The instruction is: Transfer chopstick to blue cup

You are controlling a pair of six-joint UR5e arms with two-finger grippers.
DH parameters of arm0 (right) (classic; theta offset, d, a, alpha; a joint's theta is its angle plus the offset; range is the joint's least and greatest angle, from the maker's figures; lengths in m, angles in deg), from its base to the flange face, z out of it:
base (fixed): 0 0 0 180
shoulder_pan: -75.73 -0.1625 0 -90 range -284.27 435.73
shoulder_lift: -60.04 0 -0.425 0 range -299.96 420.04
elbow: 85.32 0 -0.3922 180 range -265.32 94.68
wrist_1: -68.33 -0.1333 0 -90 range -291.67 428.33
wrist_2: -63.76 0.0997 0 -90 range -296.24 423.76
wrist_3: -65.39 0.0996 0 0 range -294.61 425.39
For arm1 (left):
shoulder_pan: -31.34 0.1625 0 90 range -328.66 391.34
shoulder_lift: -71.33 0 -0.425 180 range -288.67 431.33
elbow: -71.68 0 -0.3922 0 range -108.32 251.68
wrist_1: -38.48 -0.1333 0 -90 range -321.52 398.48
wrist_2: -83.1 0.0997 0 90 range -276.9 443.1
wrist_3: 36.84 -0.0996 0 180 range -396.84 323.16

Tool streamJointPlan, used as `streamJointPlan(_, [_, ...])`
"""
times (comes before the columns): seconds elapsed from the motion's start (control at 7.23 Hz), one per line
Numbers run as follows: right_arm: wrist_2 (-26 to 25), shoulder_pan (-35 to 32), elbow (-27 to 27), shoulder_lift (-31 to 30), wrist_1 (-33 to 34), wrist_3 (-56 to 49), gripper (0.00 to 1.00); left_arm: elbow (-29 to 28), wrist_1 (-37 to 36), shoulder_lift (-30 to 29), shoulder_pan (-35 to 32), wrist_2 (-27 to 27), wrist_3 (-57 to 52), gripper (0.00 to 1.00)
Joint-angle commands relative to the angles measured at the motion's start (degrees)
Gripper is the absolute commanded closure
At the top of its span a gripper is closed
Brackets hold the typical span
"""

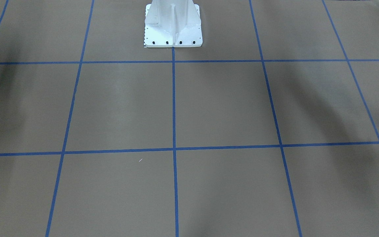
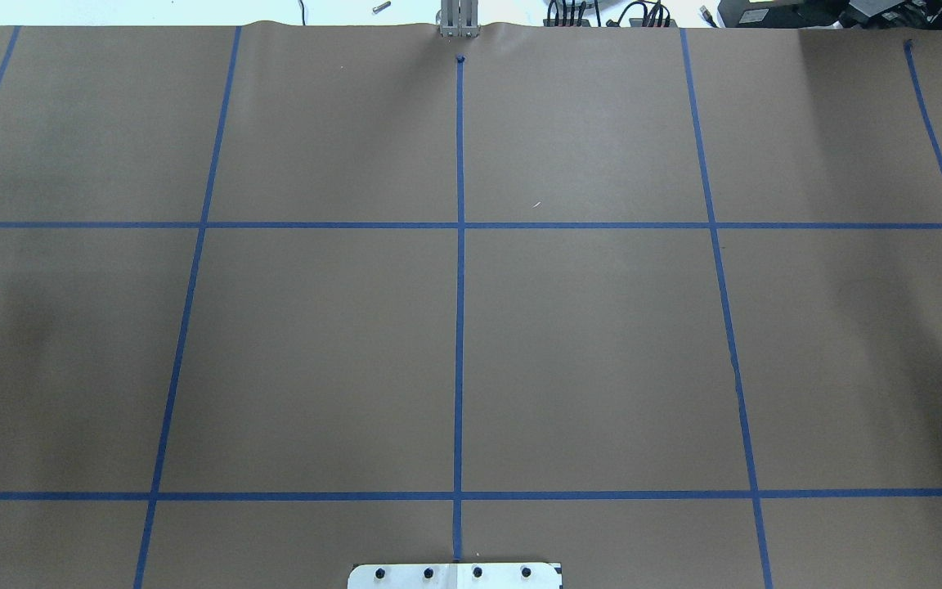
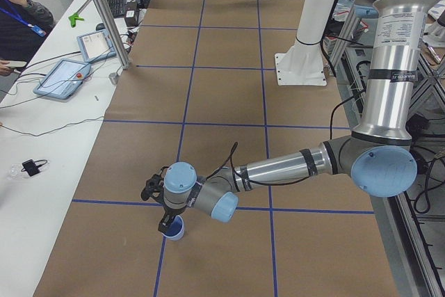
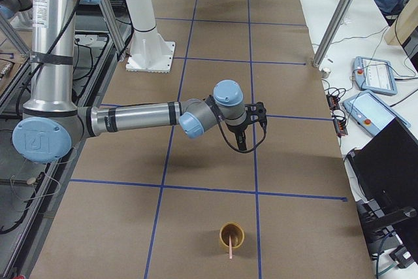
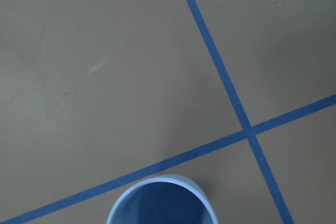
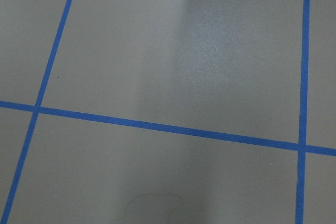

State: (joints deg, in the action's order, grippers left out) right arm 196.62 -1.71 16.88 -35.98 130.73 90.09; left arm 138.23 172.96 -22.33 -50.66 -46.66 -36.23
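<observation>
The blue cup [image 3: 174, 229] stands upright on the brown table near a tape crossing. Its dark blue inside is empty in the left wrist view [image 5: 163, 204]. My left gripper [image 3: 164, 222] hangs right at the cup's near rim; it is open, but I cannot tell whether it is touching. The pale pink chopstick [image 4: 230, 247] leans in a tan cup [image 4: 231, 234] at the table's right end. My right gripper [image 4: 241, 140] hovers above the table, well short of that cup, with nothing seen in it; its jaw state is unclear.
The white robot base [image 1: 173, 29] stands at the table's middle back. Blue tape lines [image 2: 459, 286] cross the brown paper. Side benches hold tablets [image 3: 62, 78] and cables. A metal post [image 3: 104, 15] rises at the table's edge. An operator [image 3: 17, 8] sits at the far side.
</observation>
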Motion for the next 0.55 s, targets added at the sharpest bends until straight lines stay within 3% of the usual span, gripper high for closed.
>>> streamJointPlan(0.0, [-0.06, 0.00, 0.01, -0.23, 0.00, 0.00, 0.00, -0.89, 1.13, -0.03, 1.49, 0.03, 0.19, 0.09])
streamJointPlan(0.28, [-0.06, 0.00, -0.07, -0.23, 0.00, 0.00, 0.00, -1.33, 1.92, 0.06, 2.81, 0.12, 0.10, 0.85])
streamJointPlan(0.41, [-0.06, 0.00, 0.01, -0.23, 0.00, 0.00, 0.00, -1.33, 3.06, 0.32, 2.81, 0.21, -0.16, 1.00])
